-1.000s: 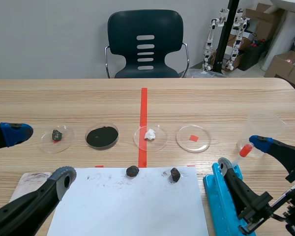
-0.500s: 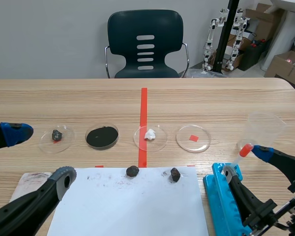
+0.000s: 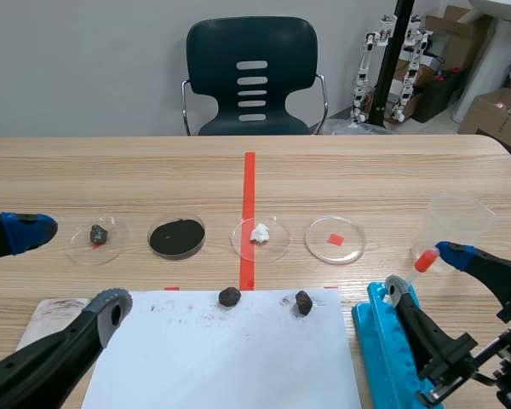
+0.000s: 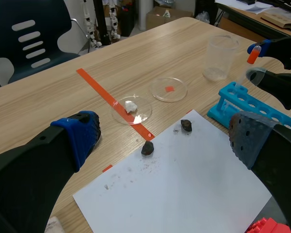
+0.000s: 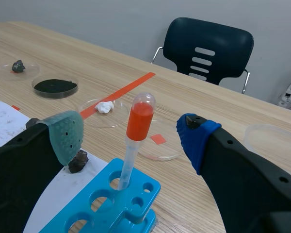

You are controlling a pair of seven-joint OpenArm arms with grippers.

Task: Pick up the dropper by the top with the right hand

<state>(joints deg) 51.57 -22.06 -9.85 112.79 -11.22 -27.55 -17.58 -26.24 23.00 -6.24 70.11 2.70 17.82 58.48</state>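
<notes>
In my right wrist view the dropper (image 5: 136,131) stands in the blue rack (image 5: 111,208), untouched between the spread fingers of the right gripper (image 5: 131,138). The scene view shows me its orange top and part of its clear stem.

— What colours are on the dropper (image 5: 134,141)?
— Orange-red bulb, clear stem; the rack (image 3: 370,341) is bright blue.
— And the pads (image 5: 68,136) of the right gripper (image 5: 131,137)?
— One blue, one grey-green with dark dots.
— The paper (image 3: 230,358)?
— White, flecked with dark smudges; the table (image 3: 366,179) is pale wood grain, striped with orange-red tape (image 3: 249,196).
</notes>
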